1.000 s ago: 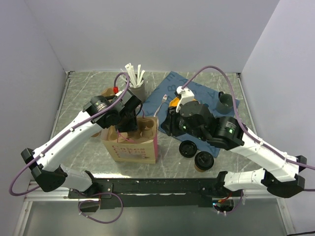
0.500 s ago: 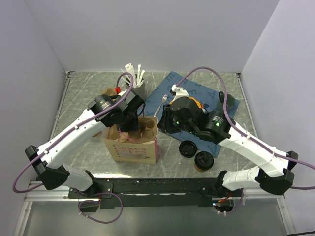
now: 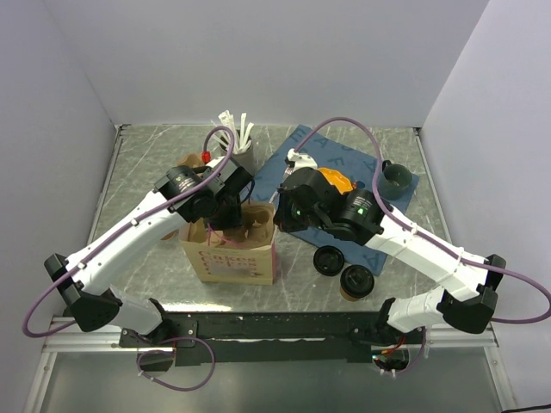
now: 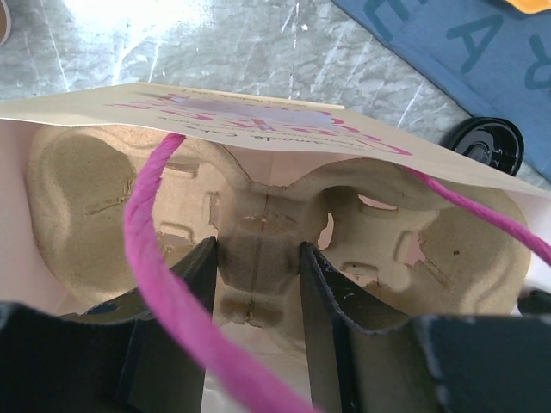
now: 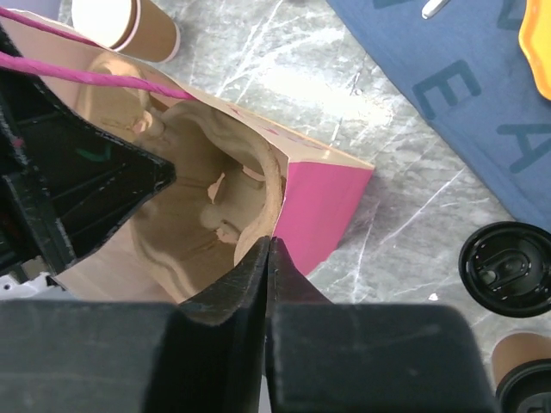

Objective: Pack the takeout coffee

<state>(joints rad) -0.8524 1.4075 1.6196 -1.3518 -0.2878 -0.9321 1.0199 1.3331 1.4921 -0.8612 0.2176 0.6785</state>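
Kraft-paper coffee cup sits off to the right of the bag, not picked up yet. I'd guess it's light but squashy and the lid could pop, so take it gently round the wall below the lid. Left claw is down in the bag, partway open, with the middle ridge of the tray between its fingers, and it looks gripped. Right claw is pinched shut on the bag's right rim

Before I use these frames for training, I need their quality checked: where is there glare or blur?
Top external: evenly lit and sharp, only soft shadows. Left wrist: glare blows out the table at the top edge, and the pink handle near the lens is blurred. Right wrist: another bright patch on the table; the right gripper is dark and soft.
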